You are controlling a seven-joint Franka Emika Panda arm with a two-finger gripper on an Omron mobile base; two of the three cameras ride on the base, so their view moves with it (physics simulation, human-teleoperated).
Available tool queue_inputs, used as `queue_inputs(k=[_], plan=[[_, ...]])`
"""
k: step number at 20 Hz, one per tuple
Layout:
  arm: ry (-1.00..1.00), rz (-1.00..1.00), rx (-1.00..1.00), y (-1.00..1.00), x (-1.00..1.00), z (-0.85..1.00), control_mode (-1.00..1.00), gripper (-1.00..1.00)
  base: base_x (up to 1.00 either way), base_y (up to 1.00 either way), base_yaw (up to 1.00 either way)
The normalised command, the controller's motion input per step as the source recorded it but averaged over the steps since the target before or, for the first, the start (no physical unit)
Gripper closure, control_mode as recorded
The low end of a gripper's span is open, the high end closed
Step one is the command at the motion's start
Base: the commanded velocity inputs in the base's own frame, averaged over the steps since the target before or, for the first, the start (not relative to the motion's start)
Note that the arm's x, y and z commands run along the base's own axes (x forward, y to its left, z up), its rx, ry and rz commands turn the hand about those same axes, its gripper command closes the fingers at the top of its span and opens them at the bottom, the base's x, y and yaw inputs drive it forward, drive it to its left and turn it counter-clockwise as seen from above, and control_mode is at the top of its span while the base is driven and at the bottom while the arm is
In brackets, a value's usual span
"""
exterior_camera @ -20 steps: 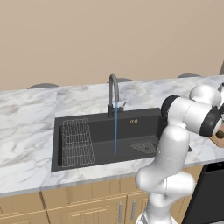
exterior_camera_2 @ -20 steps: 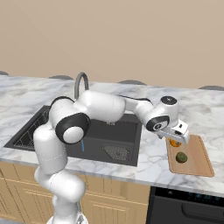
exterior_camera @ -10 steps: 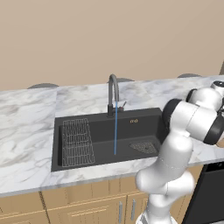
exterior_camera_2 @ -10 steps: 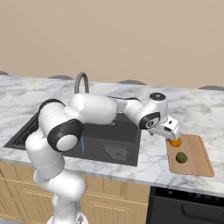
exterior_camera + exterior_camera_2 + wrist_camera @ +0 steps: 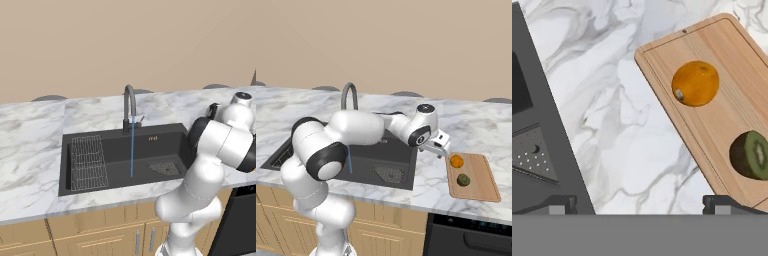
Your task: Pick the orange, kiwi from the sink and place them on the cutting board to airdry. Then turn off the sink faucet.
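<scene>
With the bright round orange [image 5: 456, 161] and olive-brown kiwi [image 5: 463, 180] lying on the light wooden cutting board [image 5: 483, 181], the end effector [image 5: 442, 151], spread and empty, hangs over the worktop; the running dark gooseneck faucet [image 5: 349, 96] stands well leftward, across the black sink [image 5: 399, 156].

Bright orange [image 5: 695, 83]; olive-green kiwi [image 5: 751, 155]; light-brown cutting board [image 5: 732, 65]; grey-veined white marble counter [image 5: 627, 125]

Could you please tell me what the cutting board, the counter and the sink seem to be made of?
The cutting board looks like light, matte wood: straight grain lines run along it. The counter looks like polished white marble or an imitation of it, with grey veins. The sink is dark grey and matte, perhaps composite or coated metal; the look leaves that open.
</scene>
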Motion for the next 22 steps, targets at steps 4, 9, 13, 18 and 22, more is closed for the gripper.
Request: queue_inputs(k=[4, 9, 13, 18, 22], plan=[[-0.02, 0.00, 0.00, 0.25, 0.09, 0.04, -1.00, -1.00, 0.00, 0.00, 0.00], [-0.02, 0.00, 0.00, 0.27, 0.11, 0.02, -1.00, -1.00, 0.00, 0.00, 0.00], [-0.02, 0.00, 0.00, 0.27, 0.11, 0.00, -1.00, -1.00, 0.00, 0.00, 0.00], [-0.04, 0.00, 0.00, 0.25, 0.10, 0.00, -1.00, -1.00, 0.00, 0.00, 0.00], [-0.02, 0.00, 0.00, 0.21, 0.12, 0.00, -1.00, -1.00, 0.00, 0.00, 0.00]])
